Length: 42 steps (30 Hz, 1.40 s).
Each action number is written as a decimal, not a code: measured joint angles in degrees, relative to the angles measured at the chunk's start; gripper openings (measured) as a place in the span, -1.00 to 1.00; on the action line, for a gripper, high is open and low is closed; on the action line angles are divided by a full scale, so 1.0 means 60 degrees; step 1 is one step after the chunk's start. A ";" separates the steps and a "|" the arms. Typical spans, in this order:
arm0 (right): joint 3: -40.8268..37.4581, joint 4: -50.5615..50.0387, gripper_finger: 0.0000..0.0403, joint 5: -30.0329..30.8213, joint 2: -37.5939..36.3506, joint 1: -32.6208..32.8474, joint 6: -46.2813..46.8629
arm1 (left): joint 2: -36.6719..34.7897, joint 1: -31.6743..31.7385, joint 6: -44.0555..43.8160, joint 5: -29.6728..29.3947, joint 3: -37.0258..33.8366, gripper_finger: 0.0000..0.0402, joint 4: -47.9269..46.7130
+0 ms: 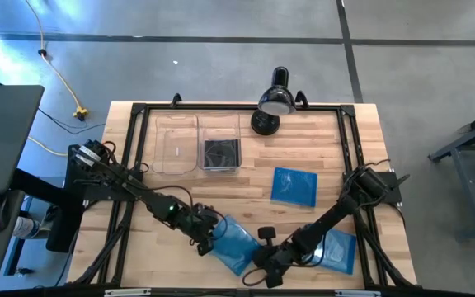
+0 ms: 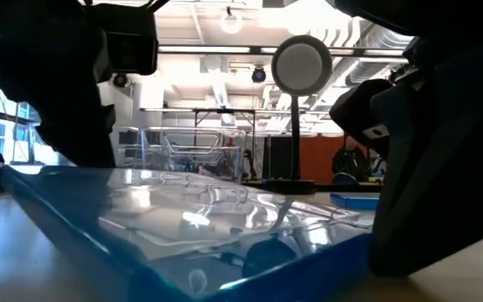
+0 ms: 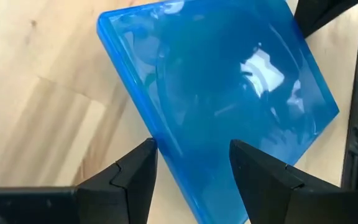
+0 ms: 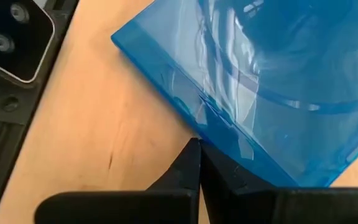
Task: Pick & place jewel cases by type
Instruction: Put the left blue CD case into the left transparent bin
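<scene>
From above, the blue jewel case (image 1: pixel 236 242) lies near the table's (image 1: pixel 320 157) front edge, between my left gripper (image 1: pixel 207 241) and right gripper (image 1: pixel 264 266); two more blue cases (image 1: pixel 293 186) lie farther right, and one bin (image 1: pixel 220 142) holds a dark case.

From table height, the case (image 2: pixel 199 226) sits tilted, one edge raised. It looks thin, stiff and glossy: light, I judge, but slippery and liable to crack.

Past my left wrist, my fingers (image 3: pixel 135 177) stand apart, straddling the case's corner (image 3: pixel 210 112); whether they pinch it I cannot tell.

Past my right wrist, my fingers (image 4: pixel 194 171) are pressed together, tips pinching the case's edge (image 4: pixel 260 87). I'd keep my grip across the rim, gently.
</scene>
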 joint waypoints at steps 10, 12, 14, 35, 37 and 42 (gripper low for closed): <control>0.0010 -0.0912 -1.00 0.1002 -0.0094 0.0000 0.0735 | -0.0011 0.0436 0.0726 -0.0181 0.0000 -0.03 -0.0051; 0.0015 -0.1099 -1.00 0.1049 -0.0111 0.0000 0.0849 | -0.0007 0.0647 0.0721 0.0615 -0.0009 -0.03 -0.0159; 0.0015 -0.1181 -1.00 0.1112 -0.0117 0.0000 0.0856 | 0.0016 0.0842 0.0653 0.1237 -0.0011 -0.03 -0.0255; -0.0036 -0.0918 -1.00 0.1184 -0.0124 -0.0004 -0.0972 | 0.0965 0.0689 0.2117 0.3191 0.0044 -0.03 -0.0011; -0.0036 -0.0903 -1.00 0.1055 -0.0128 -0.0004 -0.0861 | 0.0972 0.0544 0.2580 0.2955 0.0040 -0.03 -0.0029; -0.0036 -0.0812 -1.00 0.0550 -0.0146 0.0004 -0.0774 | 0.0987 0.0224 0.3653 0.2211 0.0040 -0.03 -0.0107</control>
